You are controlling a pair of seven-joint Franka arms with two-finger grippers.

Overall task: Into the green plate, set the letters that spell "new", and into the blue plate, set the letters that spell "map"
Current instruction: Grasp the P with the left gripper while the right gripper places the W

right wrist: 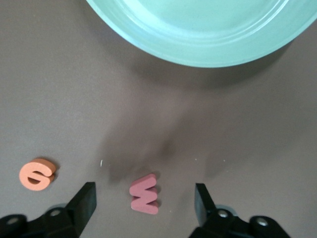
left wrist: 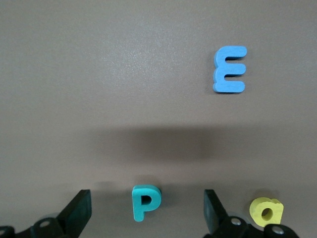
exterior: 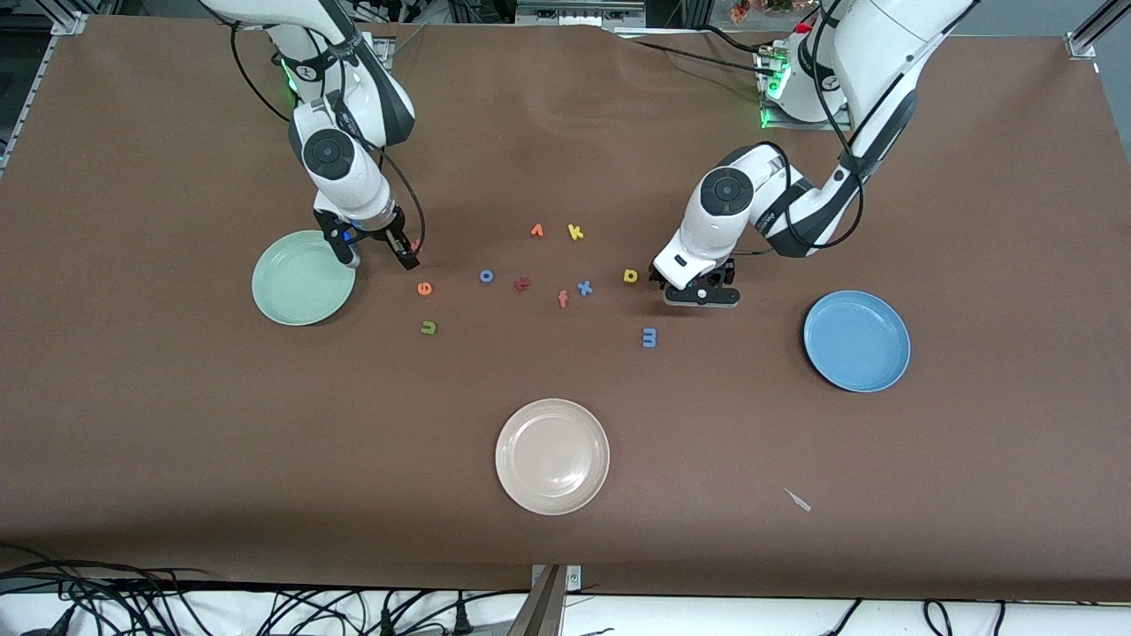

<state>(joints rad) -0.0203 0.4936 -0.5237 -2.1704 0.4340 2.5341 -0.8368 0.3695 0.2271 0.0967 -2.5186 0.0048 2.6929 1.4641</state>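
My right gripper (exterior: 380, 256) is low over the table beside the green plate (exterior: 303, 277), open, with the salmon w (right wrist: 144, 194) lying untouched between its fingers. The orange e (exterior: 425, 288) and the green n (exterior: 428, 328) lie nearer the front camera. My left gripper (exterior: 701, 293) is open and straddles the teal p (left wrist: 144, 201), which lies flat and apart from both fingers. The yellow a (exterior: 630, 276) is right beside that gripper, and the blue m (exterior: 649, 336) lies nearer the camera. The blue plate (exterior: 856, 340), toward the left arm's end, holds nothing.
Other loose letters lie mid-table: a blue o (exterior: 486, 276), a dark red letter (exterior: 522, 283), a salmon f (exterior: 563, 299), a blue x (exterior: 584, 288), an orange v (exterior: 536, 230) and a yellow k (exterior: 575, 232). A beige plate (exterior: 552, 456) sits near the front edge.
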